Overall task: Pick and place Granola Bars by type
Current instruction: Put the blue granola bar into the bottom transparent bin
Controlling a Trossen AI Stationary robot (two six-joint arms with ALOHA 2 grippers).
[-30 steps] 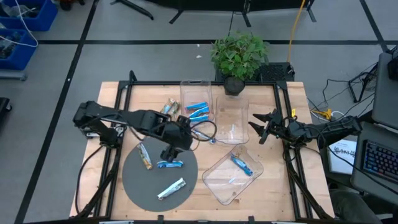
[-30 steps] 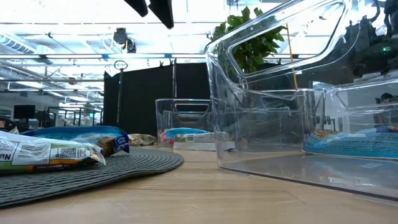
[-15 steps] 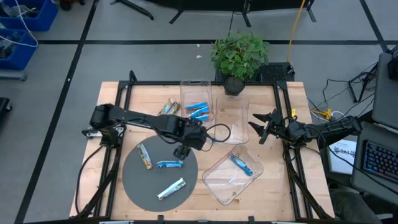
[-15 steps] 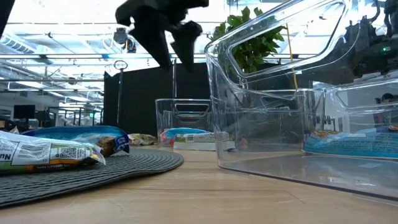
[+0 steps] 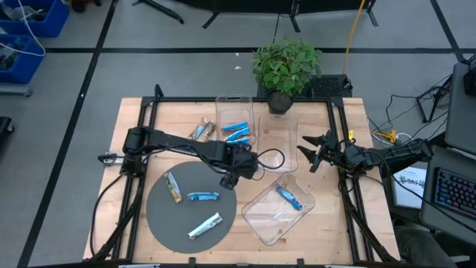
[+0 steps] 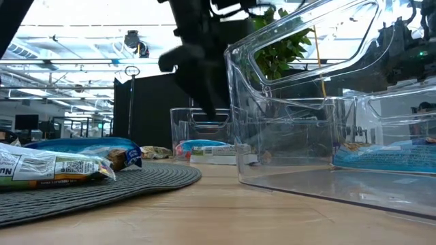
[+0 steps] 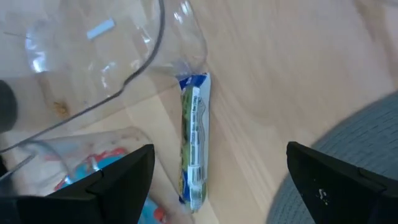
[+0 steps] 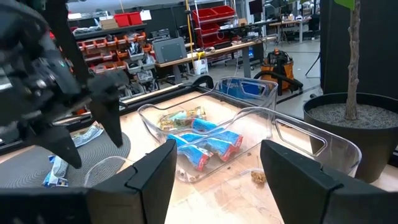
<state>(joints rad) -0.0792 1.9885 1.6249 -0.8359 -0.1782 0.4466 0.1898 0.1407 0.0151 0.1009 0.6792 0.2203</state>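
Left gripper fingers spread over blue-ended bar; label unreadable.

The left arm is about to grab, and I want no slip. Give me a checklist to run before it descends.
1. Left pincer open: ok, fingers spread wide.
2. Left pincer empty: ok.
3. Granola bar lined up between the fingers: ok, it lies flat on bare wood.
4. Room around the bar: not ok, one end lies right at the clear bin.
5. Right pincer out of the way: ok, at the table's right side.
6. Which bin the bar belongs in: cannot tell.
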